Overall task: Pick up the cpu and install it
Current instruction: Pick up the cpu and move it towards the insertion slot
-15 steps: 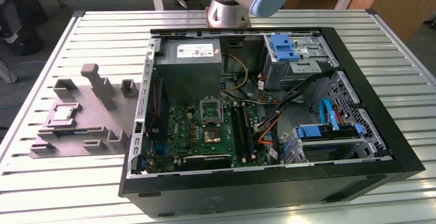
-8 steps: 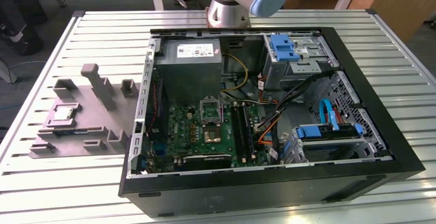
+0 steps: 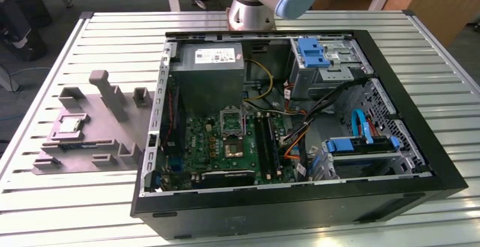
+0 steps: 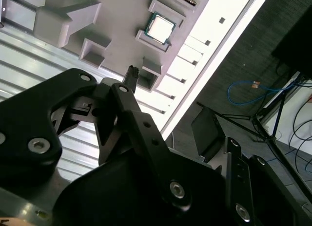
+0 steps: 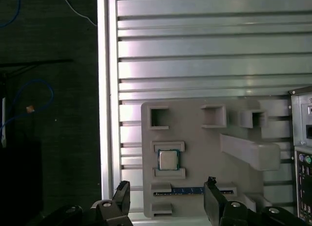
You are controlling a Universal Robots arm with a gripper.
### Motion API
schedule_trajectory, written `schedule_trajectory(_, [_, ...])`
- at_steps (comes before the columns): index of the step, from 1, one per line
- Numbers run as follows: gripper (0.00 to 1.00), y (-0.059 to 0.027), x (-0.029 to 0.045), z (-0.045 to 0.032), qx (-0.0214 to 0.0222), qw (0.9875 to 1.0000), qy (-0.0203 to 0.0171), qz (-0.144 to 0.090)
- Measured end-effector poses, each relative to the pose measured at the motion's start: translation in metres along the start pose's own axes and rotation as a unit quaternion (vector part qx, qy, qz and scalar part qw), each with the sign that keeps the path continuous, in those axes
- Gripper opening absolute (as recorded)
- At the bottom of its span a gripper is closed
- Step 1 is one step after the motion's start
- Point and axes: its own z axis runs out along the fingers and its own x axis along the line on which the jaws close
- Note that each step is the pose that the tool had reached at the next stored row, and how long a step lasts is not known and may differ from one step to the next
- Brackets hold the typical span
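First wrist view: the small square silver-topped cpu [image 5: 168,160] sits recessed in the grey plastic tray [image 5: 209,148], with the black tool [image 5: 167,184] above the tray, spread wide and empty. Centring it squarely over the cpu should help.

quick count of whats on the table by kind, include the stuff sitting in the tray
grey tray: 1
cpu: 1
memory stick: 1
open computer case: 1
total: 4
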Motion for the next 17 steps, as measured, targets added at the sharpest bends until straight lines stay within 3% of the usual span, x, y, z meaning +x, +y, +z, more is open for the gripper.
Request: schedule_trajectory(17, [0.71,-0.0013,0.0,0.03,0.0,1.0,0.0003,0.0])
